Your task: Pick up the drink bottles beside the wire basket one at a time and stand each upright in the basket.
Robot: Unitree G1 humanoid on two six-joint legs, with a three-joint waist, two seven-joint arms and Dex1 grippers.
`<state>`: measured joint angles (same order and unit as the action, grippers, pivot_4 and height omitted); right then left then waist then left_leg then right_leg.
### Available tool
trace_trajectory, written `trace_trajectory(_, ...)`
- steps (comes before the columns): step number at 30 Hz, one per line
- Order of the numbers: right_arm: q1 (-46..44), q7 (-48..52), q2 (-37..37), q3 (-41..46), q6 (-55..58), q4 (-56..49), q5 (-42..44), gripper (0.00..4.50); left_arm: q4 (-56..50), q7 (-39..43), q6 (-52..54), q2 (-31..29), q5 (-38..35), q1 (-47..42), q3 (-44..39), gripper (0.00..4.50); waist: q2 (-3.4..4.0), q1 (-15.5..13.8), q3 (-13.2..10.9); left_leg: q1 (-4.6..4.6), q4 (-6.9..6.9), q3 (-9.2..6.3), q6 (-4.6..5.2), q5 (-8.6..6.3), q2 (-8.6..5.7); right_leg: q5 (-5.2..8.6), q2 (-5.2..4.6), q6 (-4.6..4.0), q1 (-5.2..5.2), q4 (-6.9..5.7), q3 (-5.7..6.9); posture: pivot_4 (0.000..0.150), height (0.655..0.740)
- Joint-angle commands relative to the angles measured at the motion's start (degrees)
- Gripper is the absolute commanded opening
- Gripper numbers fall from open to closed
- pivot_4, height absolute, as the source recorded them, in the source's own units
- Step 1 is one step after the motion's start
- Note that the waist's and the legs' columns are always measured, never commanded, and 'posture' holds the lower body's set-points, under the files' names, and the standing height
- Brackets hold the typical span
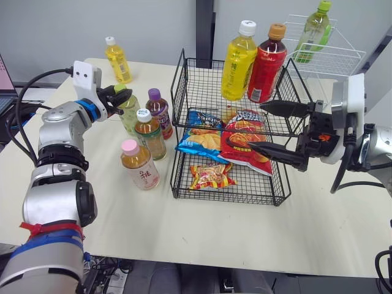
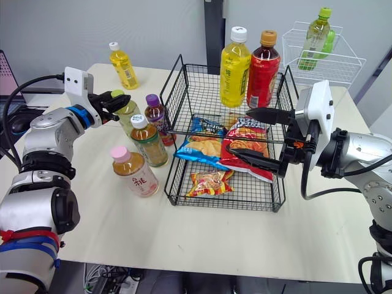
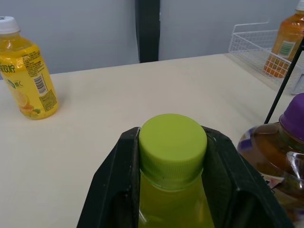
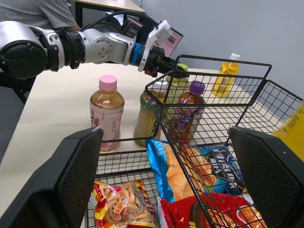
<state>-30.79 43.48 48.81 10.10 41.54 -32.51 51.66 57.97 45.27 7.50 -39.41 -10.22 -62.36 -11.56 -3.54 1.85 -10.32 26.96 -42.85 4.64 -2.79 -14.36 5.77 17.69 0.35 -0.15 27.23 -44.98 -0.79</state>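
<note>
Left eye view: table point(image 1: 306, 226), basket point(image 1: 176, 86) at centre, yellow bottle point(image 1: 239, 61) and red bottle point(image 1: 267, 58) upright in top tier. Right gripper point(image 1: 258, 125) spread wide, empty, at basket's front right. Left gripper point(image 1: 117, 95) pinching green-cap bottle point(image 3: 172, 147) at neck, left of basket, just beside purple-cap bottle point(image 1: 159, 112). Upright, long axis vertical, basket to its right, left arm nearer. Likely next: lift straight up clear of neighbours, carry right over rim, lower upright.

Cream table point(image 1: 208, 236) with wire basket point(image 1: 228, 197) and drink bottles point(image 1: 139, 165).
</note>
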Motion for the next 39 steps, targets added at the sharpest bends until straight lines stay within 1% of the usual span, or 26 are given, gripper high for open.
trace_trajectory(1,-0.5,-1.3,-0.2,2.6,-1.1,-1.8,0.7,4.5,-10.9,2.1,1.9,-4.0,-3.0,1.4,-2.6,1.35,0.0,0.1,0.0,0.01,0.0,0.0,0.0,0.0,0.01,-0.02,0.0,-0.03,0.02,0.0,0.0,0.15,0.6736)
trace_trajectory(4,-0.8,-2.6,0.0,3.4,-0.8,-2.0,0.7,4.5,-18.8,4.4,5.9,-7.2,-4.9,3.6,-3.5,1.35,0.0,0.2,0.0,0.04,0.01,-0.01,-0.01,0.0,0.03,-0.09,0.01,-0.16,0.05,-0.01,0.0,0.15,0.6736)
trace_trajectory(7,-0.7,-3.2,0.5,3.4,-0.5,-1.8,0.1,4.5,-23.3,7.3,11.0,-10.8,-6.5,2.1,-3.7,1.35,-0.04,0.0,-0.1,0.09,0.01,-0.03,-0.01,0.01,0.03,-0.09,0.01,-0.16,0.07,0.01,0.04,0.15,0.6736)
trace_trajectory(10,-0.4,-3.8,0.2,3.3,-0.6,-1.6,-0.6,4.5,-23.6,10.7,15.6,-13.1,-7.1,-4.4,-1.7,1.35,-0.06,-0.3,-0.1,0.09,0.0,-0.03,-0.01,0.0,-0.01,-0.03,0.0,-0.05,0.06,0.02,0.05,0.15,0.6736)
trace_trajectory(13,-0.1,-4.2,0.1,2.8,-0.7,-1.2,-1.7,4.5,-20.2,13.3,18.8,-13.0,-6.6,-13.6,0.5,1.35,-0.17,-1.1,-0.1,0.17,-0.02,-0.1,0.0,0.01,-0.02,0.03,0.0,0.07,0.05,0.08,0.16,0.15,0.6736)
trace_trajectory(18,1.6,-4.9,-0.4,1.8,-1.4,-0.4,-4.6,4.5,-9.4,16.0,20.2,-7.2,-4.8,-31.7,4.1,1.35,-0.17,-1.6,-0.1,0.26,-0.04,-0.09,0.04,-0.02,-0.06,0.03,-0.01,0.07,0.07,0.16,0.15,0.15,0.6736)
trace_trajectory(24,2.4,-6.3,-1.8,2.3,-1.7,0.5,-6.0,4.5,0.4,18.4,17.9,-0.5,-3.6,-42.2,5.3,1.35,-0.08,-1.0,-0.2,0.26,-0.04,-0.08,0.05,-0.02,-0.06,0.06,-0.01,0.1,0.13,0.09,0.12,0.15,0.6736)
trace_trajectory(27,3.0,-7.5,-2.7,3.4,-1.5,0.0,-5.3,4.5,3.5,19.6,16.8,2.4,-3.4,-44.8,5.3,1.35,-0.08,-0.2,-0.2,0.29,-0.04,-0.09,0.04,-0.02,-0.04,0.06,0.0,0.1,0.16,0.07,0.12,0.15,0.6736)
trace_trajectory(31,3.7,-8.8,-2.6,5.6,-1.1,-1.2,-4.2,4.5,6.1,20.3,14.9,5.8,-3.0,-45.8,5.1,1.35,-0.02,0.2,-0.2,0.41,-0.04,-0.06,0.04,-0.02,-0.05,0.05,0.0,0.11,0.29,0.07,0.06,0.15,0.6736)
trace_trajectory(39,5.2,-10.5,-1.7,8.0,-0.1,-3.4,-2.6,4.5,9.7,20.1,12.0,9.8,-2.0,-43.8,4.9,1.35,0.01,0.2,-0.2,0.46,-0.03,-0.05,0.03,-0.02,-0.06,0.05,0.0,0.11,0.36,0.03,0.04,0.15,0.6736)
